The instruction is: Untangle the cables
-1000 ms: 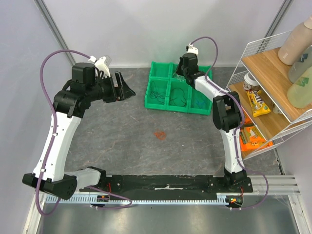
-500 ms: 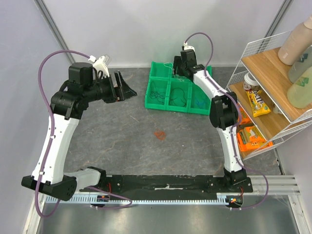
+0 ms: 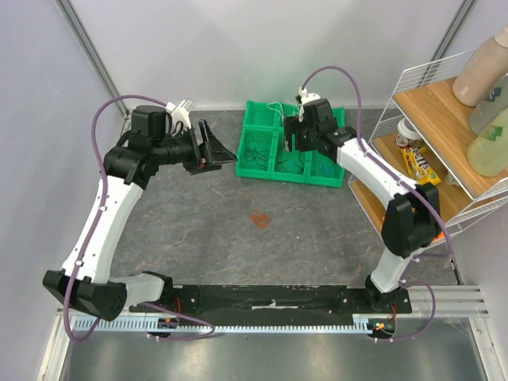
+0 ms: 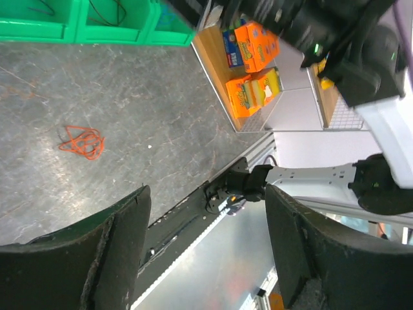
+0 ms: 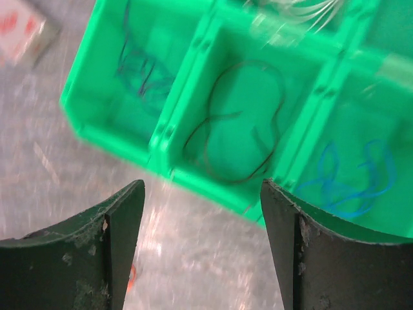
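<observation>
The cables are light, limp wires that slide and snag like string. Pinch one strand at an outer loop, not the knotted middle, and lift slowly so that the rest falls free.

One red-orange cable (image 4: 82, 142) lies loosely coiled near the middle of the bench (image 3: 198, 238), well apart from the others. The rest lie in the single green bin (image 5: 171, 139) at the far edge, right of centre. There is one black cable (image 5: 235, 129) in the middle pocket, one blue cable (image 5: 348, 174) to its right and one dark cable (image 5: 145, 64) to its left. White strands (image 5: 310, 10) show in a far pocket, too blurred to count.

Your left tool (image 4: 208, 206) hangs just left of the green bin, fingers apart and holding nothing. Your right tool (image 5: 201, 194) hovers over the bin, fingers also apart, gripping nothing.
</observation>
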You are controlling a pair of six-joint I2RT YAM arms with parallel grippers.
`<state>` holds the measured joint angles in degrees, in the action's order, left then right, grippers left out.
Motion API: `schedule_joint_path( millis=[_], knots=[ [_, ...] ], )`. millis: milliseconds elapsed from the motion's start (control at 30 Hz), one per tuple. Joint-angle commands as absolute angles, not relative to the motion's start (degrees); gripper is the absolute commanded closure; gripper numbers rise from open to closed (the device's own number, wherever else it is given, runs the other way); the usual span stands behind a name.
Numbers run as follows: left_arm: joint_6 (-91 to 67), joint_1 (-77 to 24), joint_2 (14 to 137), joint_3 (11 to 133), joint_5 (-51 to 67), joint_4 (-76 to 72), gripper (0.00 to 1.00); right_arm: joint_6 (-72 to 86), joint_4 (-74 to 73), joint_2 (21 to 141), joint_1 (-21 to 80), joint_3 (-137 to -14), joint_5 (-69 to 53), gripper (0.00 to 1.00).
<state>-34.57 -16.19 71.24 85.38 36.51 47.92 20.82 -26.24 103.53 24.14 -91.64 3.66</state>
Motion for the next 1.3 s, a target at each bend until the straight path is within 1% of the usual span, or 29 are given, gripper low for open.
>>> schedule_joint_path(
  millis=[0,133,200,267,367,467,533,600,767,900,1000,1067,1167,1200,1267],
  knots=[
    [-40.4,-16.1,71.3,81.8,42.5,41.5,0.23,17.0,-21.1,95.6,31.7,-77.5,-4.0,0.20],
    [-42.1,-16.3,71.2,78.6,43.6,39.7,0.23,19.3,-18.4,92.9,37.9,-69.1,-4.0,0.19],
    [-42.3,-16.1,71.5,78.7,44.1,39.8,0.24,22.5,-16.3,92.3,38.1,-67.2,-4.6,0.19],
    [-42.4,-16.2,70.9,78.6,43.9,39.7,0.24,22.9,-14.4,92.5,38.1,-68.2,-3.5,0.20],
    [-42.5,-16.2,70.3,78.2,43.7,39.9,0.25,22.0,-13.2,95.4,36.7,-75.7,0.9,0.21],
    [-42.0,-16.2,69.3,77.9,43.2,40.5,0.25,25.7,-9.3,100.7,32.2,-82.9,1.5,0.23],
    [-41.4,-16.1,68.8,77.9,42.7,41.2,0.25,29.3,-7.7,106.1,28.9,-88.8,0.5,0.24],
    [-40.1,-16.1,68.3,78.0,42.2,42.4,0.25,31.3,-7.6,112.7,27.0,-95.8,3.4,0.24],
    [-36.0,-15.7,67.4,80.4,39.6,47.4,0.25,25.5,-9.5,127.1,25.4,-115.0,10.8,0.20],
    [-32.7,-15.5,67.1,82.2,37.1,51.2,0.25,22.7,-9.6,135.2,24.2,-124.7,13.6,0.20],
    [-30.5,-15.2,67.1,83.4,35.4,53.9,0.25,22.1,-9.3,139.6,23.2,-130.2,14.7,0.25],
    [-29.7,-15.1,67.2,83.9,34.0,55.1,0.25,22.2,-8.3,141.0,22.8,-131.1,14.7,0.30],
    [-29.0,-14.5,67.7,84.1,33.1,55.4,0.25,22.6,-5.8,142.3,22.4,-131.2,12.8,0.42],
    [-29.1,-14.2,67.9,84.5,33.1,55.4,0.25,22.6,-5.8,142.8,22.4,-131.6,12.7,0.43],
    [-29.0,-14.0,68.4,84.6,33.6,55.4,0.26,22.8,-5.7,143.5,22.4,-131.7,13.4,0.44]
  ],
)
